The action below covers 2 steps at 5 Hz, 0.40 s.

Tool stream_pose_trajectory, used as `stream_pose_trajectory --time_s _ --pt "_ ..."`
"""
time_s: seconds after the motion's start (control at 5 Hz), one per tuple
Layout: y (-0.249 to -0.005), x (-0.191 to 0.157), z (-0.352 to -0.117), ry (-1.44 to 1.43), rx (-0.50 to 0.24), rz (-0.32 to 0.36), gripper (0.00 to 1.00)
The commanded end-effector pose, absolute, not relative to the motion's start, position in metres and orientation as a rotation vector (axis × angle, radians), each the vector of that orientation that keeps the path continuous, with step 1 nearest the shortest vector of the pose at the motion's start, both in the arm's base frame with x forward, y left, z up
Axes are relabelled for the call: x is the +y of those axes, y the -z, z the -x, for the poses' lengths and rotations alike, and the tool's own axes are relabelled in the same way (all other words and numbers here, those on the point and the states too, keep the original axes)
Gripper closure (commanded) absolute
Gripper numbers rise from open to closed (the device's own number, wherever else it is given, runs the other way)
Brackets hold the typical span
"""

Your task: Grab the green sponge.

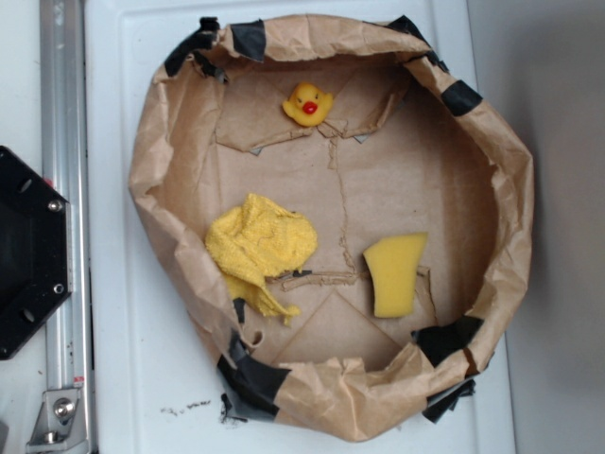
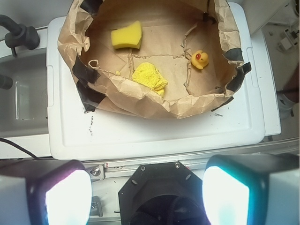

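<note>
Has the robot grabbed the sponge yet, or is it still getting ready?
Nothing is done yet. The green sponge lies untouched on the floor of the paper bag bowl, apart from the yellow cloth and the rubber duck. In the wrist view the gripper is open and empty, its fingers far back from the bowl. Still left: reach in, close on the sponge, and lift.

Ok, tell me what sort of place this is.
Probably a lab robot test rig, not a home: a taped brown paper enclosure on a white tabletop, with an aluminium rail alongside, holding a rubber duck.
</note>
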<state>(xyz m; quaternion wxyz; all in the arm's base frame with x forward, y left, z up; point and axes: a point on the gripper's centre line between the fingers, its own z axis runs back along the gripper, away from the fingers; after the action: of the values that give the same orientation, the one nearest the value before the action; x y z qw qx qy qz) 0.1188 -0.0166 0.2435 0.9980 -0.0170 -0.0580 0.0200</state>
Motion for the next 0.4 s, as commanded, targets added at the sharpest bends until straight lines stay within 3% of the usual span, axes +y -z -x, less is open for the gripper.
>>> stream_pose_trajectory --time_s 0.0,0.2 --pt "-0.243 -0.017 -0.119 -0.04 -0.116 0.034 0.0" --pt "-0.193 0.014 -0.165 -0.107 -0.192 0.088 0.0"
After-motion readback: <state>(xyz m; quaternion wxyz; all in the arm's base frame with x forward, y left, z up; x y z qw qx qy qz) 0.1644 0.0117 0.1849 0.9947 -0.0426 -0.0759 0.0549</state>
